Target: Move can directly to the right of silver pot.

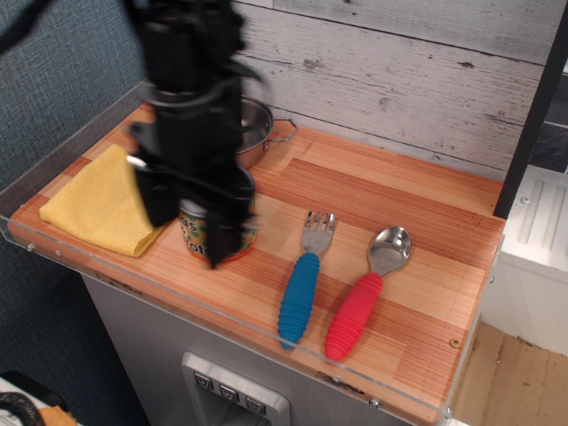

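The gripper [189,222] hangs in front of the can [217,240], its jaws spread and not closed on it; motion blur hides any contact. The can stands on the wooden table [382,191], near-left, just nearer than the silver pot [256,133], which is mostly hidden behind the arm. The yellow cloth [93,200] lies touching or just left of the can. Risks, as I judge them: a finger could catch the cloth edge or clip the lid and tip the can, and carrying it right could knock the pot's handle or the blue fork [304,280].
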Action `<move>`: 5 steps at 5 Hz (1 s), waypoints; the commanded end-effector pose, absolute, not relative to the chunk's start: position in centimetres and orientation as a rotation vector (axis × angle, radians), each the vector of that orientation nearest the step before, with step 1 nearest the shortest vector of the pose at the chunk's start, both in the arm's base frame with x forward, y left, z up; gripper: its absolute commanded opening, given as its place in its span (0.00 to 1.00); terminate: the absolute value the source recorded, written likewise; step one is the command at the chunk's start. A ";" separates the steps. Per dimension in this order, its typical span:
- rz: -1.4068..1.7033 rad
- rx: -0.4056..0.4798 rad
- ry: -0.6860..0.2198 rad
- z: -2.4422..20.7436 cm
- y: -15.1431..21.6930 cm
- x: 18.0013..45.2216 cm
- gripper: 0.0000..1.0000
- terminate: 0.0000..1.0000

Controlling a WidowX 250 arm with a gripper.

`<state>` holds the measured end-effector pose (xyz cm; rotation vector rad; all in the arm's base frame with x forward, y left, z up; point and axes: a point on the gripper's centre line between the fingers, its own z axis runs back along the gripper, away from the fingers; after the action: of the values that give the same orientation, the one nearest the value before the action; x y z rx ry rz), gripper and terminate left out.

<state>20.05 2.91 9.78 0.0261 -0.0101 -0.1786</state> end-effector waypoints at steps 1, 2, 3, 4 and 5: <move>-0.213 0.052 -0.040 8.2 7.4 21.0 1.00 0.00; -0.285 0.104 -0.090 7.9 8.3 21.9 1.00 0.00; -0.344 0.107 -0.129 7.5 8.9 23.3 1.00 0.00; -0.368 0.083 -0.133 6.9 9.1 25.0 1.00 0.00; -0.394 0.072 -0.127 6.2 9.0 26.3 1.00 0.00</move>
<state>25.19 8.74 4.79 0.0460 -0.0893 -0.3873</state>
